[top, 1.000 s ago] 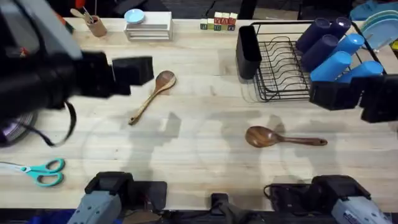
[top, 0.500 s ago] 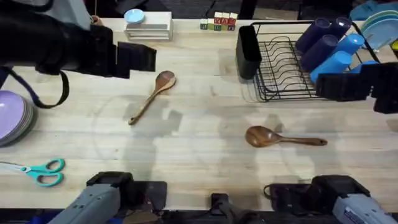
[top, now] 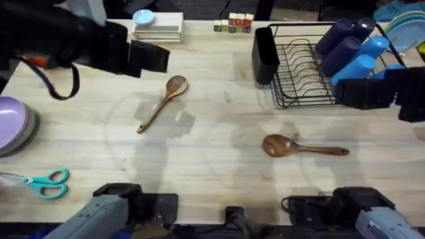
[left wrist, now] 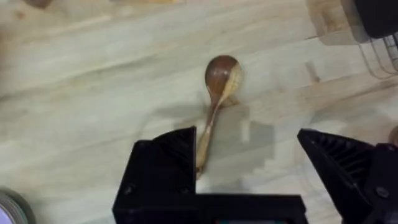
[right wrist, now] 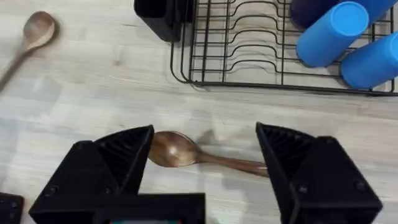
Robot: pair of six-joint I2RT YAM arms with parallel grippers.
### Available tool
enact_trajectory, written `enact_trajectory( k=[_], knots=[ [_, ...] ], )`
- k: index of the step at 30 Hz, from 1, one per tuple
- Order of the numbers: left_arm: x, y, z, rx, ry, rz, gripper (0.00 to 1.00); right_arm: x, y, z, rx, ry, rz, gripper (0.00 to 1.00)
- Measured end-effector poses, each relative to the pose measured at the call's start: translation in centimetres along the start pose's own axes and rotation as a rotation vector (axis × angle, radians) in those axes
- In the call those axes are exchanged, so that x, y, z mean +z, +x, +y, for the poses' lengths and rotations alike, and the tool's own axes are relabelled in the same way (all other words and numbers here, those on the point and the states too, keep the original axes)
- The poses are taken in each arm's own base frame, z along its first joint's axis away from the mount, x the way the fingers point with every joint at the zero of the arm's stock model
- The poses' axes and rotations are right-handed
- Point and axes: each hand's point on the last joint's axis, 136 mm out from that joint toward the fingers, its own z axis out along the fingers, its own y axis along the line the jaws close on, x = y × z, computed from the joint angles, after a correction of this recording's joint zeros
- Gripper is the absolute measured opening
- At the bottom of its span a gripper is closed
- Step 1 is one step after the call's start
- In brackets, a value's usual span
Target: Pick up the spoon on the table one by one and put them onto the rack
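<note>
The light tan spoon (top: pixel 163 103) lies on the table (top: pixel 219 126) left of centre, bowl toward the back. My left gripper (top: pixel 151 58) hovers above and just behind it. In the left wrist view that spoon (left wrist: pixel 215 102) shows between and beyond the open left gripper (left wrist: pixel 249 165). The darker spoon (top: pixel 302 147) lies right of centre, handle pointing right. My right gripper (top: pixel 362 93) hangs over the near edge of the black wire rack (top: pixel 299 66). In the right wrist view the dark spoon (right wrist: pixel 186 152) lies between the fingers of the open right gripper (right wrist: pixel 205 162), well below them.
Blue and navy cups (top: pixel 358 46) fill the rack's right side, and its black caddy (top: pixel 264 50) is on the left end. Purple plates (top: pixel 13 126) and teal scissors (top: pixel 43 182) sit at the left. A white stand (top: pixel 158 28) and small blocks (top: pixel 234 24) are at the back.
The left arm has swung toward the back and slightly right, uncovering the purple plates. The right arm has hardly moved. Both spoons lie where they were.
</note>
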Motion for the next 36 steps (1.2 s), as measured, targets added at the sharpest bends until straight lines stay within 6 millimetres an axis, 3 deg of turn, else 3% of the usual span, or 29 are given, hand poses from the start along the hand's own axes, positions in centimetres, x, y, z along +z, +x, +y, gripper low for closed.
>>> enact_trajectory(
  k=[5, 14, 28, 36],
  knots=[
    [2.3, 0.0, 0.4, 0.064, 0.015, 0.060, 0.993, 0.0, 0.0, 0.0, 0.000, 0.000, 0.000, 0.996],
    [7.8, 1.9, 1.7, 0.116, 0.025, 0.251, 0.995, 0.0, 0.0, 0.0, 0.000, 0.000, 0.001, 0.996],
    [13.5, 4.7, 2.5, 0.118, 0.035, 0.368, 0.995, 0.0, 0.0, 0.0, -0.008, 0.000, 0.002, 0.996],
    [16.3, 6.3, 2.7, 0.123, 0.023, 0.343, 0.995, 0.0, 0.0, 0.0, -0.012, 0.000, 0.002, 0.996]
  ],
)
